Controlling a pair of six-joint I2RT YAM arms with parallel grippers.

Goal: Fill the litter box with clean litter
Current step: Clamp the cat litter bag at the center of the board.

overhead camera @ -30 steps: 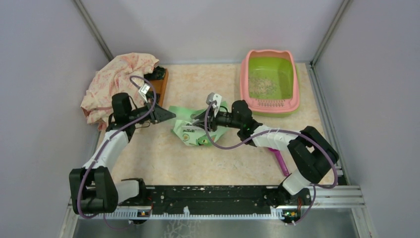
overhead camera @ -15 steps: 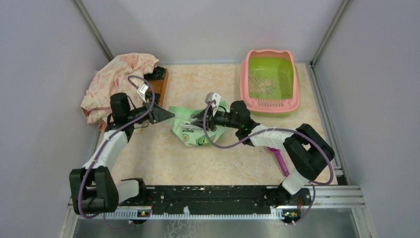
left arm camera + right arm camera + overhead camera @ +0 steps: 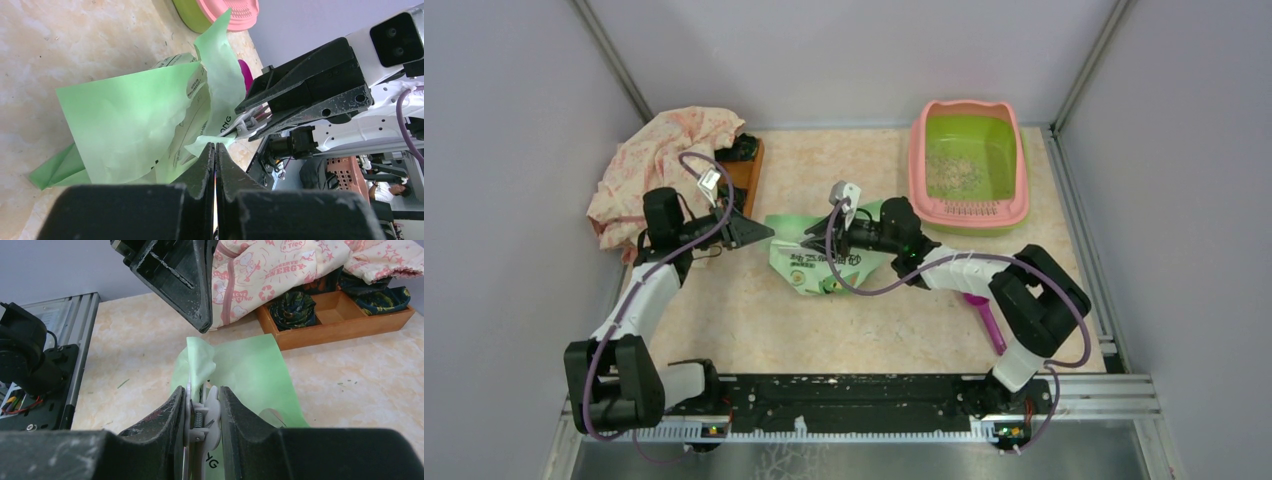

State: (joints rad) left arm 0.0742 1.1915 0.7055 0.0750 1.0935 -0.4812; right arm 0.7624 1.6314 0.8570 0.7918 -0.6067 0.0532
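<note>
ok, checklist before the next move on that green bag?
1. Right end effector clamped on white spring-handled scissors: ok.
2. Scissors off the light green printed bag: not ok, they are at the bag's top edge.
3. Left end effector shut: ok; pinching the bag edge: cannot tell.
4. Pink-rimmed, lime-green plastic litter box upright, unobstructed: ok.
5. Pale beige litter granules fill the basin: not ok, thin patch only.

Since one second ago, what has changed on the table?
The right gripper, shut on the white scissors at the green bag, moved left toward the left gripper, which pinches the bag's edge. Grips unchanged; litter box, purple scoop stayed.
</note>
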